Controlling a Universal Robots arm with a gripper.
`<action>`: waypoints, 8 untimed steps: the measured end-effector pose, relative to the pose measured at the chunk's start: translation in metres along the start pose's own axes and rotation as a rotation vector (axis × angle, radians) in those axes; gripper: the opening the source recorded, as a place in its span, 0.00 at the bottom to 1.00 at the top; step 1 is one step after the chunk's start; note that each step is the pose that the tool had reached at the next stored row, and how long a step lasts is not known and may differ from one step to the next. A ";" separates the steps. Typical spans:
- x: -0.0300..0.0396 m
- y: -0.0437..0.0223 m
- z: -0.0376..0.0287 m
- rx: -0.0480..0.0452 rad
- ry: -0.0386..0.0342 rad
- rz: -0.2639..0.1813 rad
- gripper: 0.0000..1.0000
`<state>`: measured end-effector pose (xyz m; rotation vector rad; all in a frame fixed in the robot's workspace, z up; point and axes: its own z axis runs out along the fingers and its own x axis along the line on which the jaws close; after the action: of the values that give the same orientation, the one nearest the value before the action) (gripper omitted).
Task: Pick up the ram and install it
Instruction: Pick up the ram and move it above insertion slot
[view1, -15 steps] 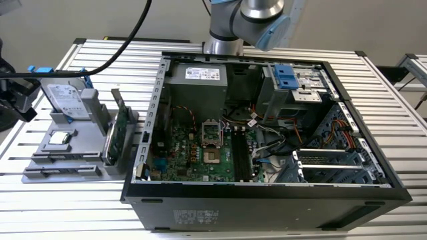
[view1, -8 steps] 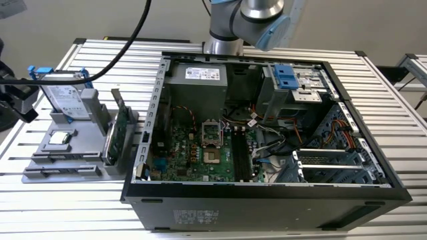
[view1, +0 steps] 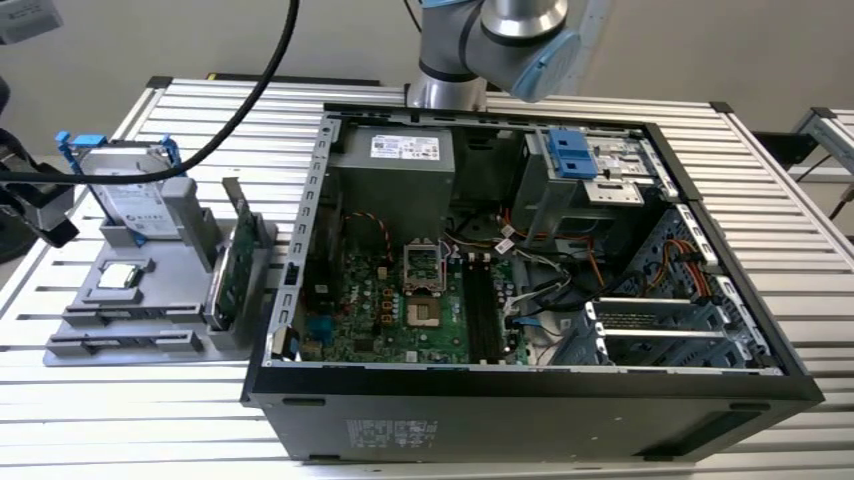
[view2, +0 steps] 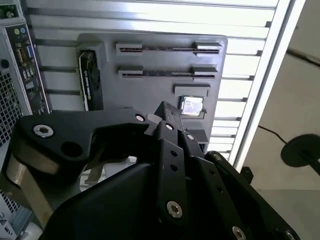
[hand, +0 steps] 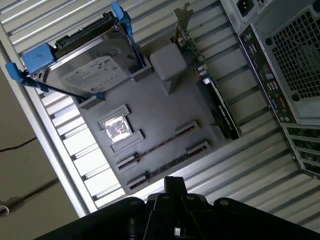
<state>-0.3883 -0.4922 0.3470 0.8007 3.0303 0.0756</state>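
Note:
The ram is a thin dark stick seen edge-on, held between two small grey clips on the grey fixture plate. It lies just beside the square silver processor chip. It also appears in the second wrist view as the ram, and on the exterior view's left as the ram. My gripper hangs above the fixture's outer edge, apart from the stick. In the second wrist view the gripper is a black linkage, and in the exterior view the gripper is at the far left edge.
On the fixture stand a silver hard drive with blue rails and an upright green card with a metal bracket. The open computer case lies on the slatted table, motherboard exposed. A black cable arcs over the table.

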 end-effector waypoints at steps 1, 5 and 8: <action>0.0000 0.0000 0.0002 0.0000 -0.0006 0.012 0.00; 0.0000 -0.0001 0.0012 -0.0003 -0.0031 0.066 0.00; 0.0000 -0.0001 0.0020 -0.0007 -0.0052 0.106 0.00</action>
<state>-0.3884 -0.4922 0.3449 0.9602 2.9809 0.0749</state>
